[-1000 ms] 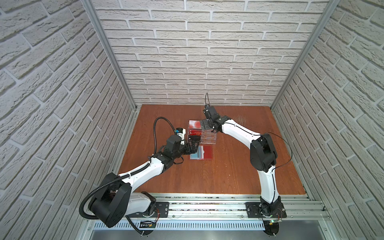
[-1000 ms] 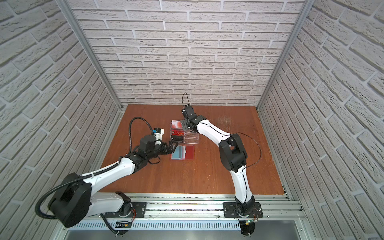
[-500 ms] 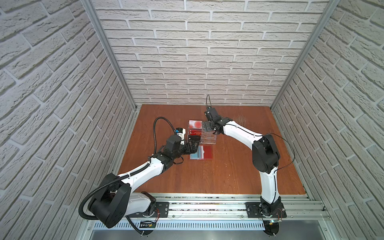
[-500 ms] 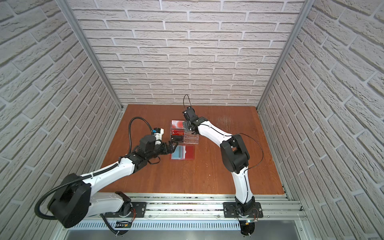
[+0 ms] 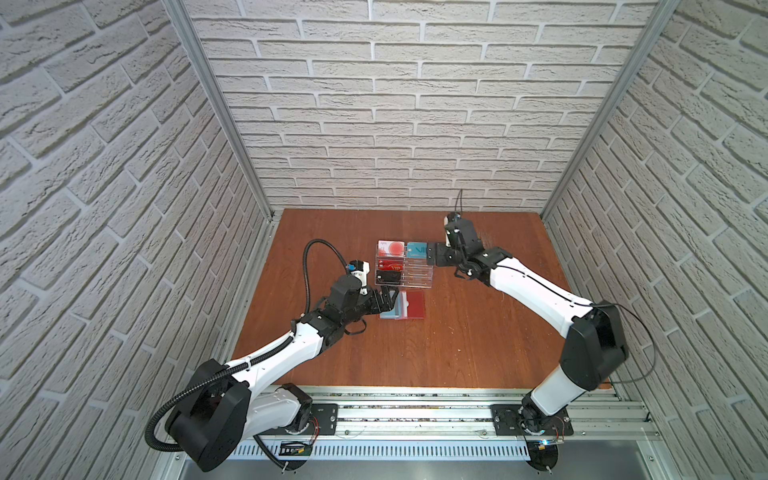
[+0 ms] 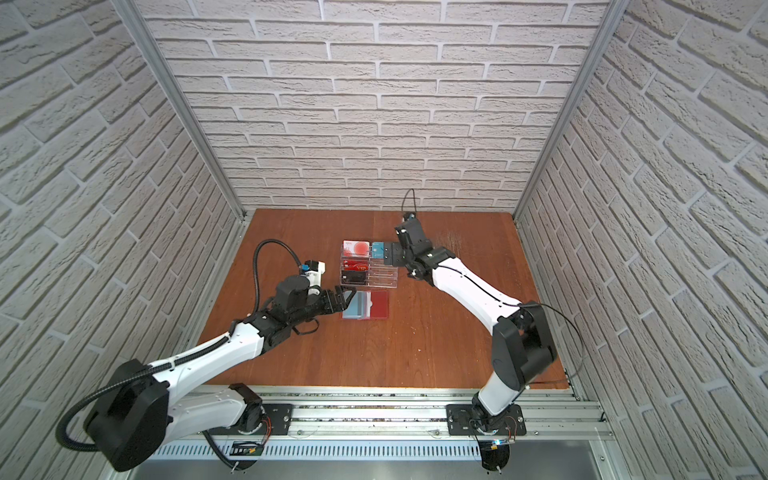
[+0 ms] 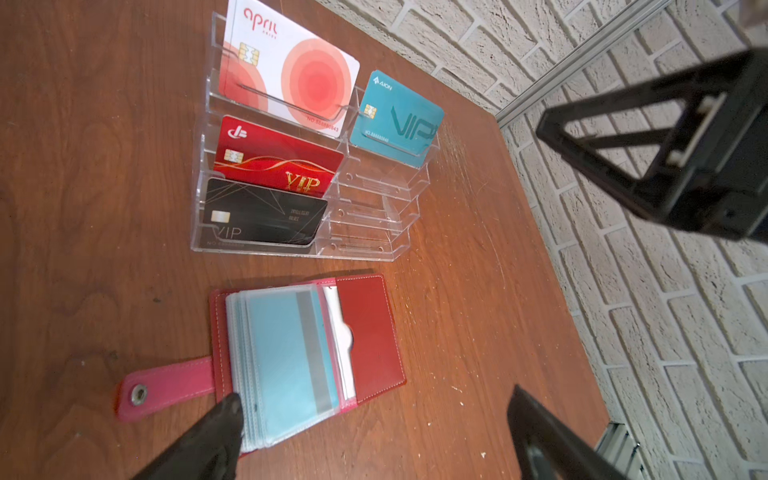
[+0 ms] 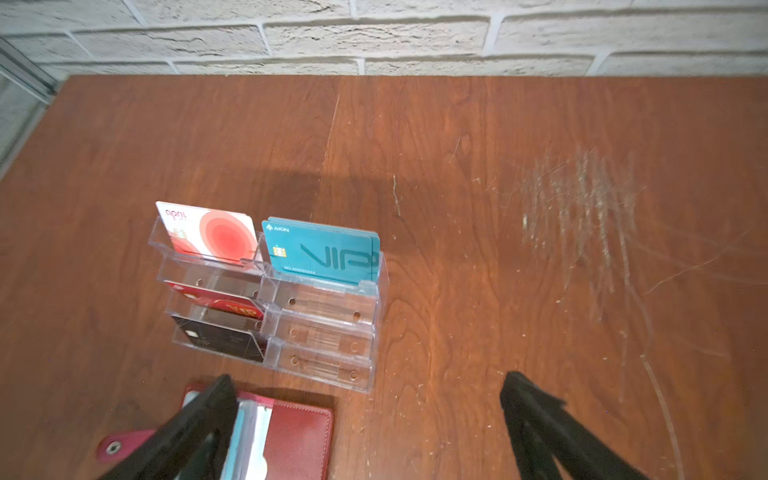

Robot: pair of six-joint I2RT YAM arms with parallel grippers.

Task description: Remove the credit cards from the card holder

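The card holder is a red wallet lying open on the table, with its pink snap tab spread flat. In its top clear sleeve sits a teal credit card, back up, with a grey stripe. My left gripper is open at the wallet's left edge, with one fingertip over the sleeve stack. My right gripper is open and empty at the right end of the acrylic stand's back row, next to a teal VIP card.
A clear acrylic tiered stand stands just behind the wallet. Its left column holds a white-and-red card, a red VIP card and a black card. Brick walls close in the table.
My right gripper has pulled back to the right, from over the stand to beside its right end. The left arm has shifted a little; the wallet has not moved.
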